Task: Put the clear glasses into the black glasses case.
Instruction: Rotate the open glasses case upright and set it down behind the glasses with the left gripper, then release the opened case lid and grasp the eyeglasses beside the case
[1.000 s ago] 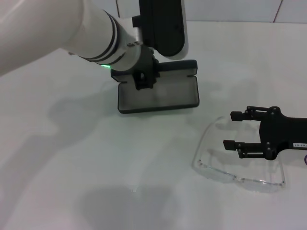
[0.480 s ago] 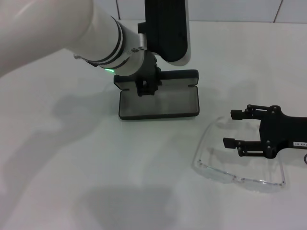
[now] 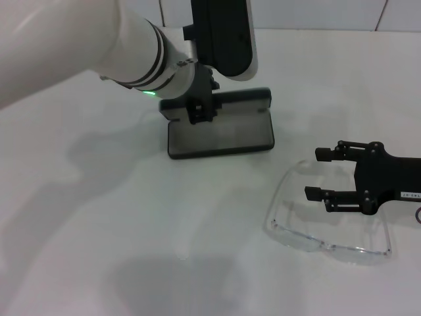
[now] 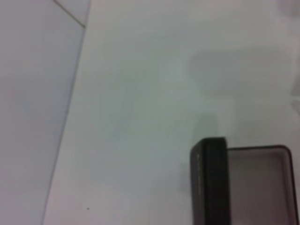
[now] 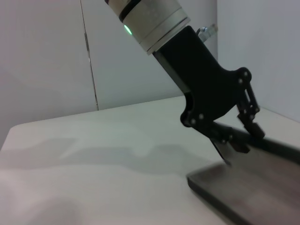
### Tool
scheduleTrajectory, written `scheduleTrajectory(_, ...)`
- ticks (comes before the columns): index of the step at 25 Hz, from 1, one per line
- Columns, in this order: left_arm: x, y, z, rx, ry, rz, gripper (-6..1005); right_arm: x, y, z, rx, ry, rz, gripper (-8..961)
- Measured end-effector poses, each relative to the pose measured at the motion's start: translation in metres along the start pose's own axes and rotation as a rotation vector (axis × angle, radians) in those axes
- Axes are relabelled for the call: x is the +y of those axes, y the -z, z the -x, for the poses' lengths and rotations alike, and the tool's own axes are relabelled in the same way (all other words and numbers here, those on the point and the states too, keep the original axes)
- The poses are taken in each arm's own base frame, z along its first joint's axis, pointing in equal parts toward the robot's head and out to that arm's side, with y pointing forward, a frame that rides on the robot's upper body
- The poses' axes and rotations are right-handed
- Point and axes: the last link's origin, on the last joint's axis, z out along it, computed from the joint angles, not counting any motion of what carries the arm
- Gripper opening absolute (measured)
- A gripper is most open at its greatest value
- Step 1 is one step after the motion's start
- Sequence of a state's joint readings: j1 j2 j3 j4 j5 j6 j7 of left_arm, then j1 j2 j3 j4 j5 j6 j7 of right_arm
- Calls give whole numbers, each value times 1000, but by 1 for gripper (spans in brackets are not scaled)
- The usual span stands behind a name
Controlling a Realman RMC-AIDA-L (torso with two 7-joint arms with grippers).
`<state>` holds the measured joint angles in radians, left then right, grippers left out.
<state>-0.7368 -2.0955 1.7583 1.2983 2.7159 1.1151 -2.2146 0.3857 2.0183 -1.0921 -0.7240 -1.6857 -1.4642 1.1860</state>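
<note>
Here, 1 black glasses case (image 3: 220,135), 1 clear glasses (image 3: 322,243).

The place looked like a plain robot test room or lab rather than a home or shop. A bare, smooth white counter (image 3: 131,217) filled the head view, and only an open black glasses case (image 3: 220,135) and a pair of clear glasses (image 3: 322,243) lay on it. Behind it stood pale, flat wall panels (image 5: 47,61) divided by thin dark seams, unmarked and without furnishings. The light was even and soft, throwing only faint shadows on the counter.
</note>
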Motion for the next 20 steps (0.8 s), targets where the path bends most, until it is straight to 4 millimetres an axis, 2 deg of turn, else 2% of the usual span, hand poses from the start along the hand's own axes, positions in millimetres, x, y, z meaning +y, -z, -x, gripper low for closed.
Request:
scheduleTrajectory(8, 7, -3, -3, -2, -25, -31, 376, 0, 1, -1, 2, 0, -4, 751)
scheduleTrajectory(10, 6, 2, -5, 24, -1, -39, 442, 0, 1, -1, 3, -1, -5, 750)
scheduleTrajectory(13, -3, 26, -14, 163, 98, -69, 542, 0, 2, -2, 3, -2, -7, 750)
scheduleTrajectory(15, -10, 53, -15, 323, 188, -83, 595, 0, 3, -2, 4, -3, -10, 750)
scheduleTrajectory(17, -14, 74, -11, 461, 259, -88, 635, -1, 4, -2, 1, -5, -16, 750)
scheduleTrajectory(20, -13, 105, 9, 715, 395, -79, 675, -3, 7, -2, -5, -17, -31, 750)
